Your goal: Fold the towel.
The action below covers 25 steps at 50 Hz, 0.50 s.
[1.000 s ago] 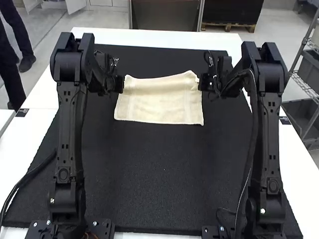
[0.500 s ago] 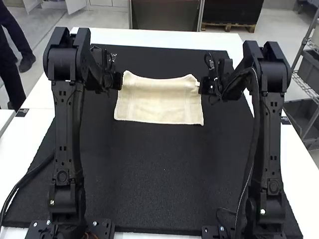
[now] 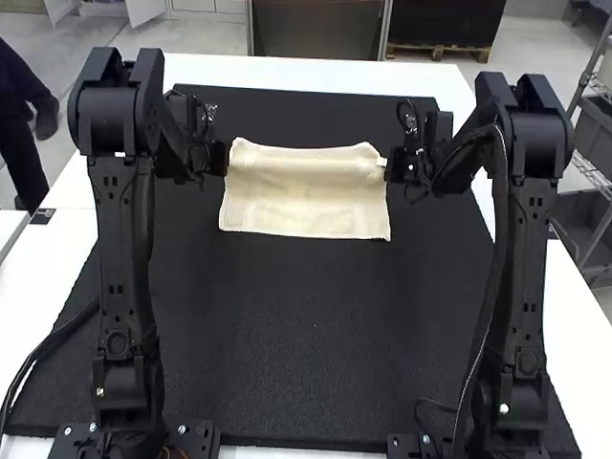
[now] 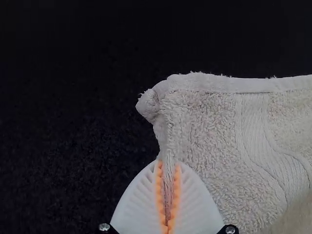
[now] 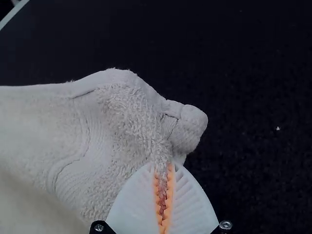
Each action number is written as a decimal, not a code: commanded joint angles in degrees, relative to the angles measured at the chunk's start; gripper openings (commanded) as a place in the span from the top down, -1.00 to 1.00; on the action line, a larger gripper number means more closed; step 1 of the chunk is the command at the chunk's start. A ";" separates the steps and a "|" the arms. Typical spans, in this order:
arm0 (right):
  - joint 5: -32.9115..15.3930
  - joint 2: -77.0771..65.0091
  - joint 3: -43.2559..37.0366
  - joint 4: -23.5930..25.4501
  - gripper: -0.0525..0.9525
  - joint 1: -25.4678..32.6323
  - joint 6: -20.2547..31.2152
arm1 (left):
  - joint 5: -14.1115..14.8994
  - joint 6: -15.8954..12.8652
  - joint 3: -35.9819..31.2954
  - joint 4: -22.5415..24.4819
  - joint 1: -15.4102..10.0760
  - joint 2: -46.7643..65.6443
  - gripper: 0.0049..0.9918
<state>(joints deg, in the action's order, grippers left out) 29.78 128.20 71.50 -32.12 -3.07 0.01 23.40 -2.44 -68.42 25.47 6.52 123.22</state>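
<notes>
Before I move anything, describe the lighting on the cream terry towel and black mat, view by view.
High view: bright, fairly even light on the cream terry towel, soft shading near its far edge, no strong glare on the black mat. Left wrist view: towel pale, mat nearly black. Right wrist view: likewise.

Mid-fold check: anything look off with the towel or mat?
Nothing serious. The left fingers and right fingers pinch the towel near its bunched far corners, as expected. The one oddity is a small pale speck on the black mat, perhaps lint.
</notes>
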 commanded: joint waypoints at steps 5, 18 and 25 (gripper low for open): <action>-0.60 -4.36 -2.95 -1.10 0.93 2.10 1.31 | -0.28 -1.52 2.33 0.98 1.83 -3.42 0.96; -0.16 -7.18 -7.17 -2.77 0.93 1.93 1.22 | -0.19 -1.87 5.85 2.04 1.56 -6.76 0.96; 0.19 -8.58 -8.93 -3.04 0.93 1.93 1.22 | -0.19 -1.96 7.25 2.39 1.39 -7.91 0.96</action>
<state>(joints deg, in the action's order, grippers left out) 30.09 122.39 63.61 -34.52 -3.03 0.67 24.05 -3.46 -61.87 27.18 6.74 117.43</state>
